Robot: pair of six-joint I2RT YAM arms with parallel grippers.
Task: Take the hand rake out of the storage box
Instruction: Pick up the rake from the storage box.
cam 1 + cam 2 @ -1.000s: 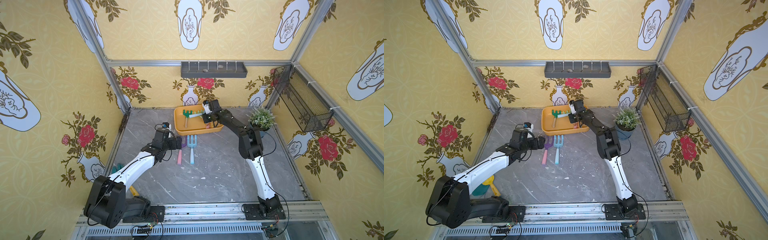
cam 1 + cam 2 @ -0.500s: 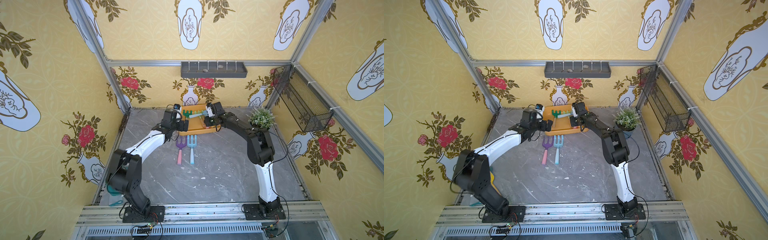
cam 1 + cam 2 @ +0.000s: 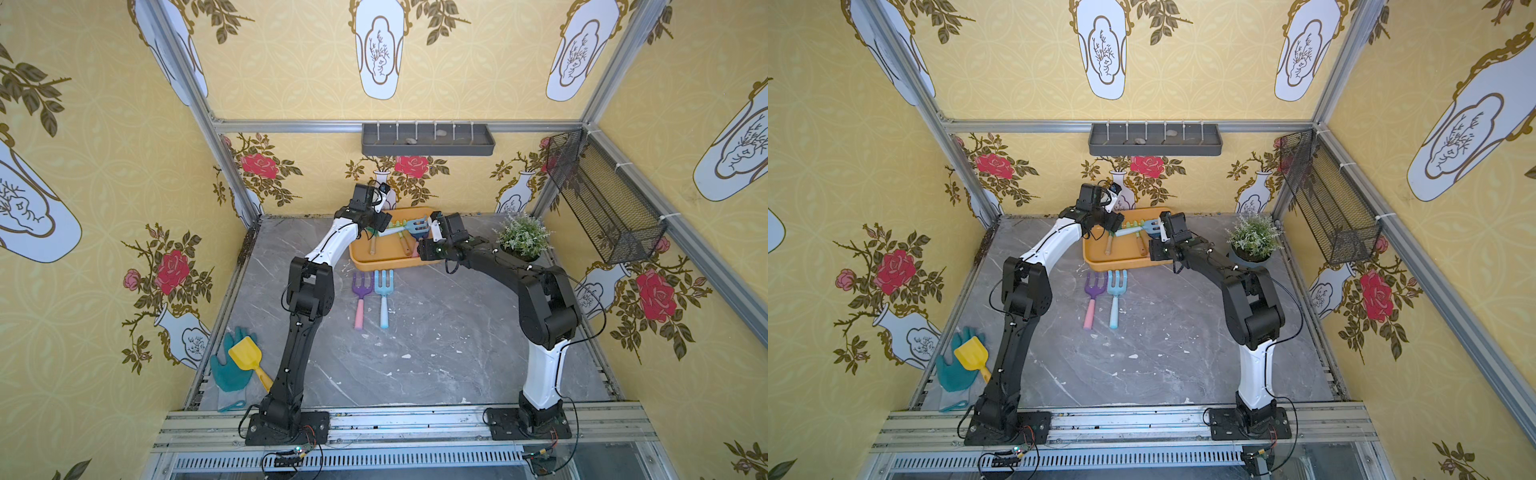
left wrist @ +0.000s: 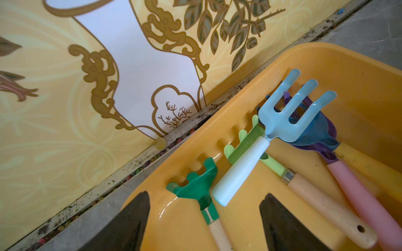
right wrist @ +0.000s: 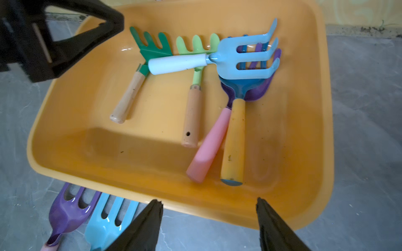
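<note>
Box: the storage box (image 3: 386, 264) is being found at the back of the table (image 3: 415, 353).
Hand rake: the light-blue hand rake (image 5: 195, 60), white-handled, is being kept inside the box, laid across the dark green rake (image 5: 132, 91) and the light green rake (image 5: 193, 104).
Left gripper: the left gripper (image 4: 205, 193) is being held spread over the dark green rake and the white handle's end, and nothing is being pinched.
Right gripper: the right gripper (image 5: 208, 200) is being held spread over the box's near rim, empty.
Count in box: five tools are being counted, including a blue tool (image 5: 235, 134) and a purple tool (image 5: 208, 147) whose heads are partly hidden.
Count outside: two are being counted, a purple fork (image 3: 360, 291) and a blue fork (image 3: 383, 291), side by side just before the box.
Top views only: one plant (image 3: 523, 239), one scoop (image 3: 245, 355), one glove (image 3: 226, 374), one trough (image 3: 428, 139) and one basket (image 3: 602, 208) are being shown.
Right wrist only: all five handles are being shown end to end.
</note>
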